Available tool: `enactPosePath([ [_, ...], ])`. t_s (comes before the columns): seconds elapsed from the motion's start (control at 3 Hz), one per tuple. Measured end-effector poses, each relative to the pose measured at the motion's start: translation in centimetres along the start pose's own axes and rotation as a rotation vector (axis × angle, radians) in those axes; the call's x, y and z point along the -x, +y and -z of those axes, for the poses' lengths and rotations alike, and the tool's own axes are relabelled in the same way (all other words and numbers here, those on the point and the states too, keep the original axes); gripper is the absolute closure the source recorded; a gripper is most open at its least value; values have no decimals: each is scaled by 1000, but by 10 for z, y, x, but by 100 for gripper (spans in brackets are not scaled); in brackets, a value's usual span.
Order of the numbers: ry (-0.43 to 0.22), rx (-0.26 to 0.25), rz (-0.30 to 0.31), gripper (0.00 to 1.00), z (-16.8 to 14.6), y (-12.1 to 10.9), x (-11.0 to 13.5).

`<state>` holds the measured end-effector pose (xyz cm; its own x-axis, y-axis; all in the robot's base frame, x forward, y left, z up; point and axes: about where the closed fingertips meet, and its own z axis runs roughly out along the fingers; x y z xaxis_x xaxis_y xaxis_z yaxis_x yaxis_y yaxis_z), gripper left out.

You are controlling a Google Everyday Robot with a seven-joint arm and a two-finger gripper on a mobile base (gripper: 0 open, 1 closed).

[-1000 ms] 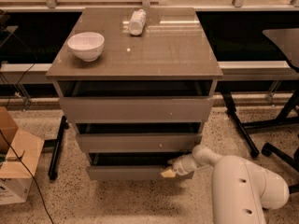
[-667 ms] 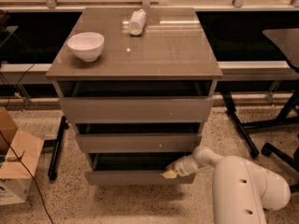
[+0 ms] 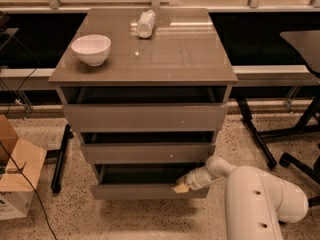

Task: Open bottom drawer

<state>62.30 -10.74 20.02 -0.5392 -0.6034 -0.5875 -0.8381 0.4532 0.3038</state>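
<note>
The bottom drawer (image 3: pixel 145 191) is the lowest of three grey-taupe fronts in the cabinet. It stands pulled out a little, and its dark interior (image 3: pixel 140 174) shows above the front. My gripper (image 3: pixel 181 186) sits at the top right edge of that front, at the end of my white arm (image 3: pixel 260 199) coming in from the lower right. The middle drawer (image 3: pixel 147 153) and top drawer (image 3: pixel 145 117) sit further back.
A white bowl (image 3: pixel 91 49) and a lying white bottle (image 3: pixel 145 23) are on the cabinet top (image 3: pixel 175 54). A cardboard box (image 3: pixel 15 174) stands on the floor at left. Desk legs and a chair base (image 3: pixel 295 159) stand at right.
The bottom drawer has slid out toward me, showing more of its dark interior. My gripper has moved with its front edge.
</note>
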Motion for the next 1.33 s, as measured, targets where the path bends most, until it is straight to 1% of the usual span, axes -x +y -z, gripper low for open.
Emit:
enactPosePath([
  [0.67, 0, 0, 0, 10, 2, 1, 1],
  [1.0, 7, -5, 0, 0, 5, 3, -1],
  [1.33, 22, 8, -17, 18, 1, 7, -19],
])
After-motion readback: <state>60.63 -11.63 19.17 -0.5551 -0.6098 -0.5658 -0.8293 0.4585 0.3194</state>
